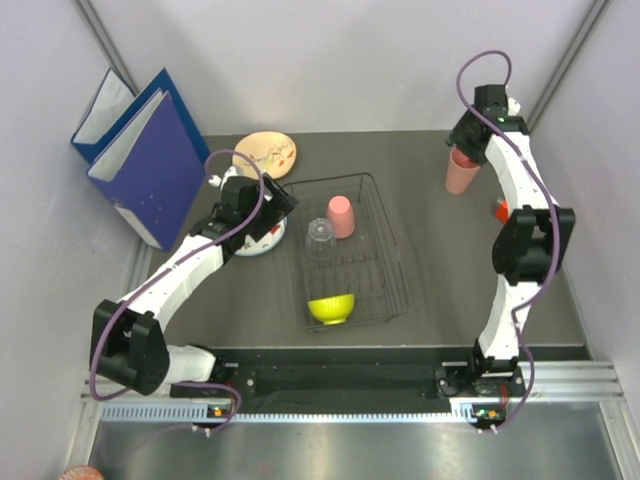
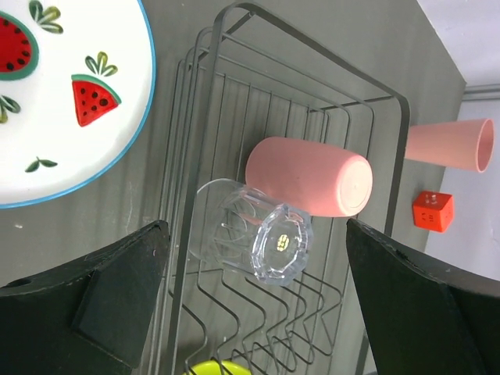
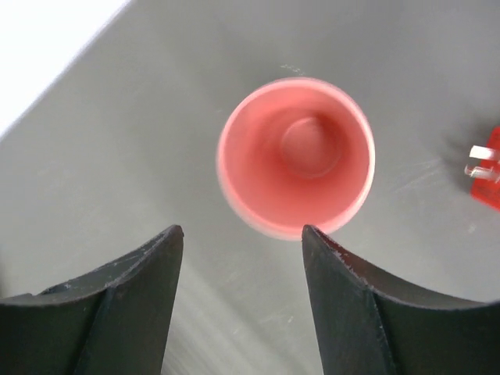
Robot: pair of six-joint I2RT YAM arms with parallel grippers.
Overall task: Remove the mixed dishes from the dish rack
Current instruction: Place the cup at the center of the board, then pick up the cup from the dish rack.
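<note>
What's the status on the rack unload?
Left end effector open by dish rack. Right end effector open above upright pink cup on table. In rack: second pink cup, clear glass, lime-yellow bowl. Nothing blocking.

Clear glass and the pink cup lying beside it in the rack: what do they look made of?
Clear glass: see-through walls, faceted glinting base; glass or hard clear plastic, cannot tell which. Pink cup: opaque, even colour, soft matte sheen; probably plastic.

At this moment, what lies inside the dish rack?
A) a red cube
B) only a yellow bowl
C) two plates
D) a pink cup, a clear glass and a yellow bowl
D: the top view shows a pink cup, a clear glass and a lime-yellow bowl inside the dish rack.
</note>
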